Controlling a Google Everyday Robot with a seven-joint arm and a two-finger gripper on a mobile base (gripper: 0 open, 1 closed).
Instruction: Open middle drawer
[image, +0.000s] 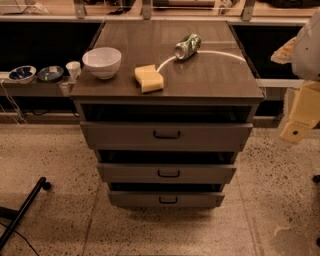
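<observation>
Three drawers sit stacked under the tabletop (210, 75), the middle drawer (200, 173) between the top drawer (210, 135) and the lowest drawer (195, 200), while my gripper (300, 117) hangs at the right edge, well apart from it, its jaws fully open.

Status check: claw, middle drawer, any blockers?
Claw at right edge of view, off the cabinet. Middle drawer handle untouched. Bowl, sponge, can on cabinet top, none near the handle.
</observation>
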